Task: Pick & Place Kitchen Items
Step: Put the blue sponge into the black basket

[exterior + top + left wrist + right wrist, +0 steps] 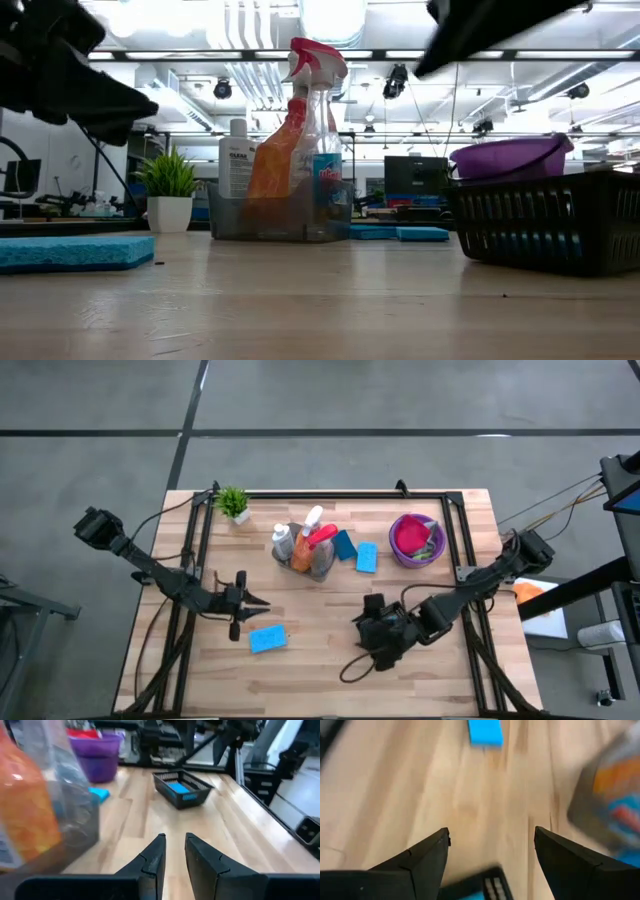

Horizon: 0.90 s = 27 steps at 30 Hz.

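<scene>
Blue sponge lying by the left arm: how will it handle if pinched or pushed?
The blue sponge lies flat on the table, so it should not roll or tip. It looks like a thin foam slab: probably light and squashy. A push would likely slide it along the wood.

— What colours sit in the middle of the frame?
— A clear grey caddy holds a white bottle, an orange bottle and a spray bottle with a pink-red trigger.
— And beside it?
— Two sponges, one light blue, one a deeper teal-blue. A third light blue sponge lies at lower left of centre.
— Upper right?
— A purple bowl with a magenta cloth and a bit of green inside.
— The rest?
— Pale striped wood for the table, a green plant in a white pot at upper left, and a black slatted basket with blue inside. Both arms are black.
</scene>
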{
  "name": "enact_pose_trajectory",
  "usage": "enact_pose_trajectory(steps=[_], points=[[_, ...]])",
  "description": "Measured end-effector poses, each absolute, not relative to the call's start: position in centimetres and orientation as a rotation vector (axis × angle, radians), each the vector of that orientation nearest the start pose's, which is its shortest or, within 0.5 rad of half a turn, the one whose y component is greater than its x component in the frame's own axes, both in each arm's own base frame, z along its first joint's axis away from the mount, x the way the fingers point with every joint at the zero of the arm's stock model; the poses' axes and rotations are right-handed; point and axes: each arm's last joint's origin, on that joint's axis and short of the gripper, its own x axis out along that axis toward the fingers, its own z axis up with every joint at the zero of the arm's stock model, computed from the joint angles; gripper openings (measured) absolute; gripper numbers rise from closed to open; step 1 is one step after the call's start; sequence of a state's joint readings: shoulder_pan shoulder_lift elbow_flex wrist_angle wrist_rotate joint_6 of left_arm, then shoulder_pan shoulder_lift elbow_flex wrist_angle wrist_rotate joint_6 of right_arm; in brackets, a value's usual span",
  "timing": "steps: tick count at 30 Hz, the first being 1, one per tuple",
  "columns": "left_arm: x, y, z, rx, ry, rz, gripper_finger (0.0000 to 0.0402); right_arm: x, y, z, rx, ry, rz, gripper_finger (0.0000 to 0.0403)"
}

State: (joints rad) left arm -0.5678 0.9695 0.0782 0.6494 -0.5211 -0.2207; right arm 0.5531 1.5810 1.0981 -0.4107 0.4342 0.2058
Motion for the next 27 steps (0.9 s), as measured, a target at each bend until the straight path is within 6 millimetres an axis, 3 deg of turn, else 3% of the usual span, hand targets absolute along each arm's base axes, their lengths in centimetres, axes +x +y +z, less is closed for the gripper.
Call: enact_pose_trajectory(steps=[4, 13, 27], points=[[15.3, -8.2, 15.3, -0.106, 0.390, -0.025, 0.0094, 28.7, 16.6, 23.3, -0.241, 0.696, 0.031, 0.0288], [16.1, -9.9, 17.3, -0.266, 0.872, -0.108, 0.0136, 28.4, 16.5, 21.8, -0.242, 0.681, 0.014, 0.0288], [19.5, -12.6, 14.9, -0.224, 1.077, -0.086, 0.0138, 27.9, 16.2, 20.5, -0.204, 0.689, -0.046, 0.0288]])
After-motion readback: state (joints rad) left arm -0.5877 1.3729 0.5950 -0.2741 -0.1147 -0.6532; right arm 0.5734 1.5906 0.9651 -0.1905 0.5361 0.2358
